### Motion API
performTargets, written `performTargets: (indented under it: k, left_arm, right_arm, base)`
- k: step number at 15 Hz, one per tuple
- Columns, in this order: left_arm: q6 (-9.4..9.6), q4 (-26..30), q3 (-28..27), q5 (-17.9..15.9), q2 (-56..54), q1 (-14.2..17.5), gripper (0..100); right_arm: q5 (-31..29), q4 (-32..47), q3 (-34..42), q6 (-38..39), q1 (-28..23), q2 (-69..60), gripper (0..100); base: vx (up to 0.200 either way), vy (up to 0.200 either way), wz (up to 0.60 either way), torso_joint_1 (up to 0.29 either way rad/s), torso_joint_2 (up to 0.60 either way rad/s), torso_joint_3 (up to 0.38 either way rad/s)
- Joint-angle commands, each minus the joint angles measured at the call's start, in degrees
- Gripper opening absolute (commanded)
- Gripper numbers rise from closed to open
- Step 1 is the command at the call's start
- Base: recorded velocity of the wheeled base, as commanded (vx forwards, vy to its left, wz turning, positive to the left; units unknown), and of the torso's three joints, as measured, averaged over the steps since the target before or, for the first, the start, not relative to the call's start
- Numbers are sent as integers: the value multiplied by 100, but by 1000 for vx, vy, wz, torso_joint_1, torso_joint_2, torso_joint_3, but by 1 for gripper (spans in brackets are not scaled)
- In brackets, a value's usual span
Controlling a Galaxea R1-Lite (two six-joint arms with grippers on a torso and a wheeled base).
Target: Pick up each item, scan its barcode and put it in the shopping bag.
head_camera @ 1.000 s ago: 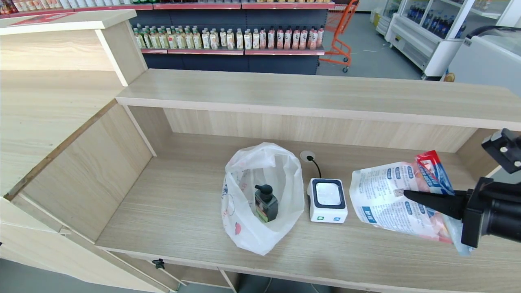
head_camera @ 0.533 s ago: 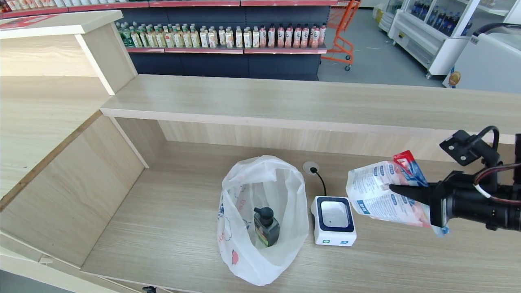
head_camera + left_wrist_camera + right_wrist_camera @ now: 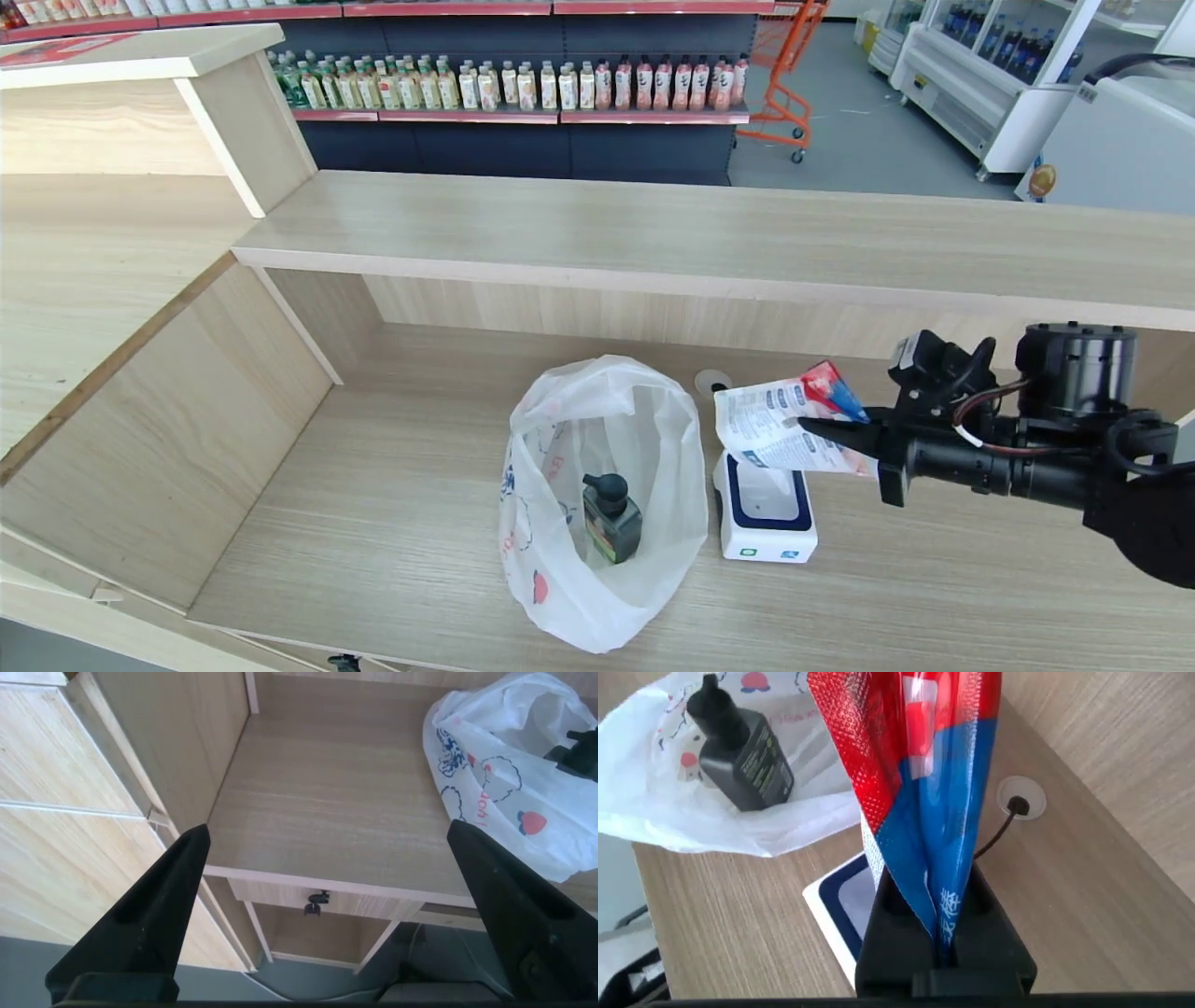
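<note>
Scan step: my right gripper (image 3: 829, 433) is clamped on the pouch (image 3: 766, 425), which I'm holding just above the scanner (image 3: 767, 532) mid-counter, beside the shopping bag (image 3: 658, 485). My left gripper (image 3: 327, 835) hangs spread off the counter's front edge. Next, I judge, the barcode must face the scanner window.

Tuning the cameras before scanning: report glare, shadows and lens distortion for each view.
Head view: upper ledge bows slightly, wide-angle distortion; light even, shadows soft. Left wrist view: shopping bag bright white, no hard glare. Right wrist view: packet shows mild sheen.
</note>
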Motion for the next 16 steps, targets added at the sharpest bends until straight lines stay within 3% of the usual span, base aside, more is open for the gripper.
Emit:
performTargets:
  k: [1,6,16]
  left_arm:
    - [1,0,0,1,-1,0,100]
    - [1,0,0,1,-1,0,100]
    - [1,0,0,1,-1,0,100]
  right_arm:
    - [91,-2,57,-267,-7,419,0]
    - [390,-11,30,-1207,-51,683,0]
    - [363,-2,57,-900,-42,340,0]
  base:
    - [0,0,0,0,0,0]
    - [0,0,0,0,0,0]
    - [0,0,0,0,0,0]
